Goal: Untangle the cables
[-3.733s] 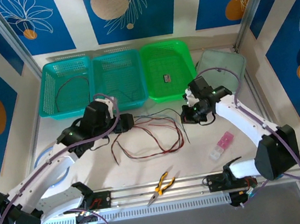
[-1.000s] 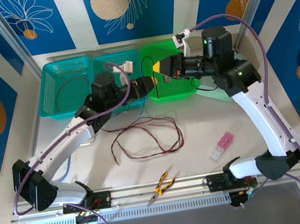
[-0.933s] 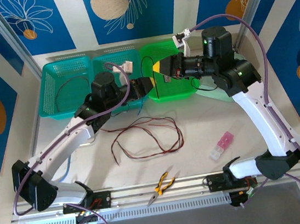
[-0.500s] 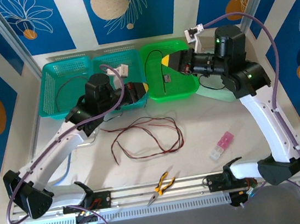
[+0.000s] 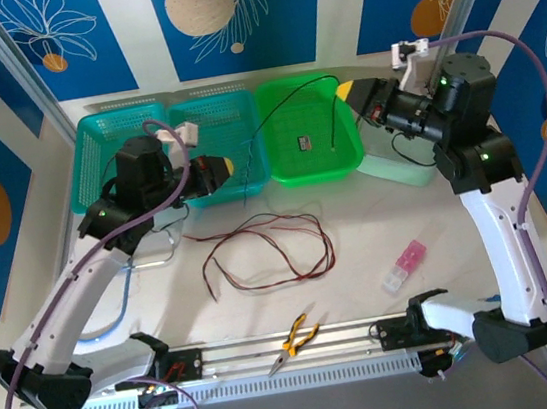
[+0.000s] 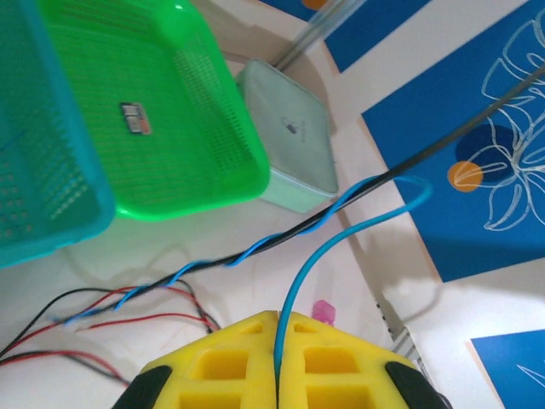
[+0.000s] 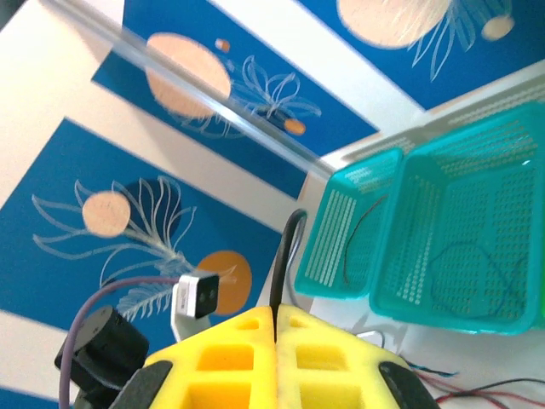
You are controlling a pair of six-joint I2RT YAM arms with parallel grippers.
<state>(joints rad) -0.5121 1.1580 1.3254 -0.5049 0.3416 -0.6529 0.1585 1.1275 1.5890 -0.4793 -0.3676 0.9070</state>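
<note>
Over the baskets: pinching both ends of one twisted span.

Up off the table (image 5: 379, 241), gripping a blue cable (image 6: 311, 260) with the left gripper (image 5: 222, 165), jaws pressed together on it, and gripping a black cable (image 5: 281, 109) with the right gripper (image 5: 346, 89), jaws likewise pressed together; running slantwise above the green basket (image 5: 290, 178), low at the left, high at the right, with blue winding round black close ahead of the left fingers (image 6: 213, 366). Leaving the red and brown cables (image 5: 270, 250) lying loose on the table below. Probably calling for pulling apart along that line, the left being nearer the twist.
</note>
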